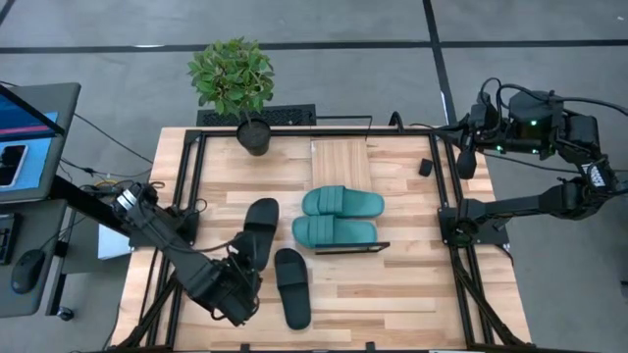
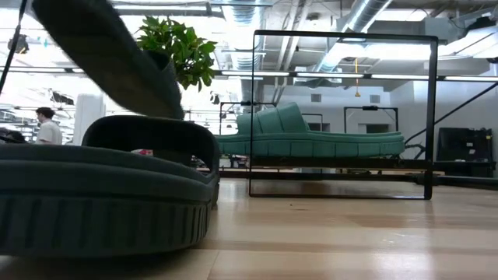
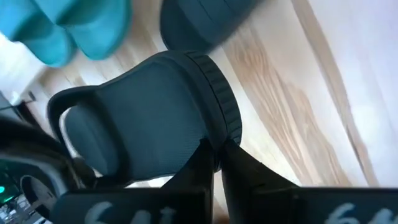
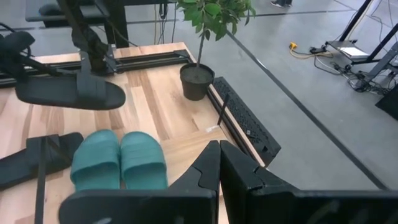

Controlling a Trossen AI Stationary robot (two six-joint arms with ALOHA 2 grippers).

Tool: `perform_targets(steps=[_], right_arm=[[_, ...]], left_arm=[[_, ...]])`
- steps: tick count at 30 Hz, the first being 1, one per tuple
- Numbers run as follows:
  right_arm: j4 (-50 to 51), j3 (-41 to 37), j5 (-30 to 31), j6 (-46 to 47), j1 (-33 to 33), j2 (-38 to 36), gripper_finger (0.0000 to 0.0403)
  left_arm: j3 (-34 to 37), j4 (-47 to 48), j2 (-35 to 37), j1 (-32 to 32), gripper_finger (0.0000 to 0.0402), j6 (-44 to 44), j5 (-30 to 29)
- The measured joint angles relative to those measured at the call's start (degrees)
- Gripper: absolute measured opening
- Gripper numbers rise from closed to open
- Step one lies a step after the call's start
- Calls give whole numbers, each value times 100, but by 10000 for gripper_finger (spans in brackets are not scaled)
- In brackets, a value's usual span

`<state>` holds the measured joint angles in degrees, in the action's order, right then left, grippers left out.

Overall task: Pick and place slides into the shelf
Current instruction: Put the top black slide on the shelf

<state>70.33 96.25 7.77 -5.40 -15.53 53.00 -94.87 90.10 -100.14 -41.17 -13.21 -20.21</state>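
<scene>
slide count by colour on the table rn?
Teal slides: 2, side by side at the shelf: and.
Black slides: 2: one lifted in the left gripper at, one flat on the table at.
Total: 4

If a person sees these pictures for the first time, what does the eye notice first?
First, the two teal slides lying side by side on the shelf at the table's middle. Next, the left end effector, shut on a black slide and holding it off the table, tilted, while the other black slide lies flat nearby. The right end effector waits shut over the table's right edge.
</scene>
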Motion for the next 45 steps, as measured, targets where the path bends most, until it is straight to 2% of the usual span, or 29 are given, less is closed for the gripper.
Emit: perform_targets(steps=[7, 14, 18, 23, 27, 32, 36, 45], right_arm=[[107, -2, 1, 98, 0, 31, 0], [172, -2, 4, 153, 0, 73, 0], [173, -2, 7, 209, 0, 75, 0], [177, -2, 11, 256, 0, 73, 0], [188, -2, 28, 353, 0, 74, 0], [189, -2, 28, 463, 0, 101, 0], [190, -2, 164, 586, 0, 146, 0], [314, -7, 457, 908, 0, 266, 0]], left_arm=[[-547, -4, 4, -53, 0, -178, -407], [-1104, -3, 4, -35, 0, 97, -1289], [-1395, -9, 4, 61, 0, 811, -1828], [-1569, -4, 4, 376, 0, 2133, -2354], [-1712, -4, 4, 736, 0, 3136, -2541], [-2063, -2, 4, 1227, 0, 4366, -2514], [-2415, -17, 4, 1652, 0, 5290, -2259], [-3026, -552, 9, 2853, 0, 6870, -980]])
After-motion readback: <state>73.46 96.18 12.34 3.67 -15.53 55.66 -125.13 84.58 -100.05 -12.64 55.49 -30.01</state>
